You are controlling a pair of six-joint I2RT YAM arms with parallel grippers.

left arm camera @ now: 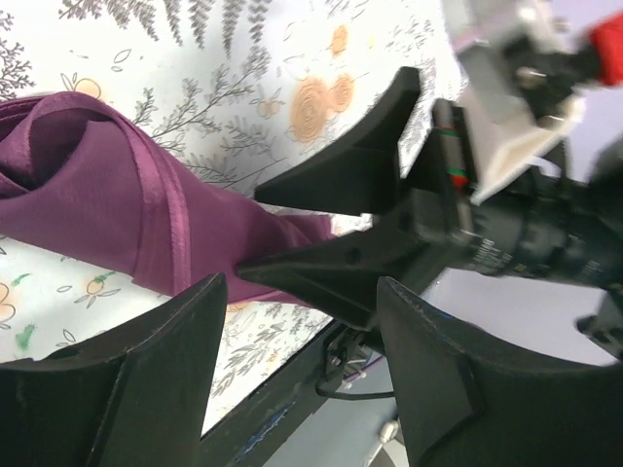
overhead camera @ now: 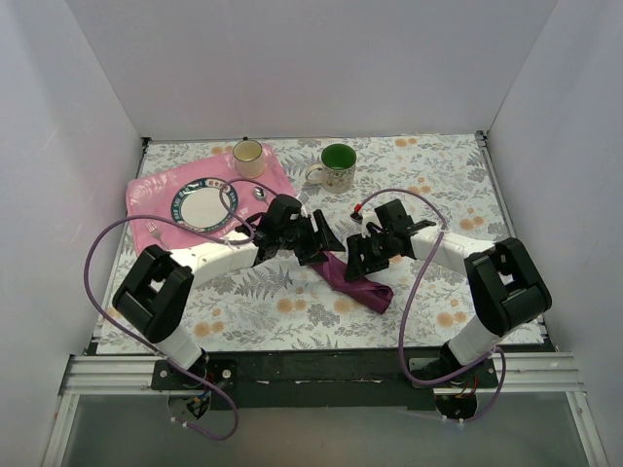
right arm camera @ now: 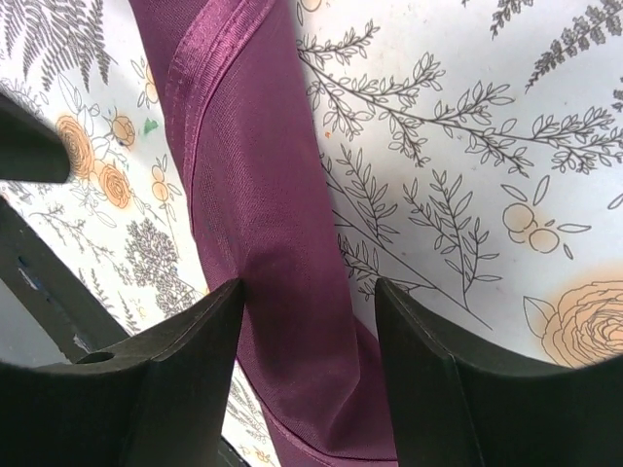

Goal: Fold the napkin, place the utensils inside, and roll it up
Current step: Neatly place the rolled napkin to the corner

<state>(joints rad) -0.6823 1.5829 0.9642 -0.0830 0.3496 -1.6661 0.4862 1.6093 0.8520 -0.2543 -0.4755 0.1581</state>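
Right gripper (right arm camera: 310, 292) of mine stands spread astride the napkin (right arm camera: 263, 175), a finger on each side. The inner finger seems to brush the cloth and bare table shows beside the other, so I pinch nothing.

The napkin lies as a long, twisted band on the flowered table (overhead camera: 243, 311), midway between my two arms. I judge it light, limp and rather slick: it will slump, slide on itself and lose any fold I let go of. The stitched hem running along the band looks the best place to bite, low against the table and near one end, so the rest trails rather than bunches.

My left gripper (left arm camera: 302, 292) is parted too and empty, hanging just off the band's far end, nose to nose with the right one.

Further out, what I take for the spoon (overhead camera: 259, 193) and the fork (overhead camera: 153, 231) lie apart on the pink mat (overhead camera: 156, 190), either side of the plate (overhead camera: 177, 206), so nothing is wrapped yet. A cream mug (overhead camera: 247, 156) and a green mug (overhead camera: 338, 165) stand at the back.
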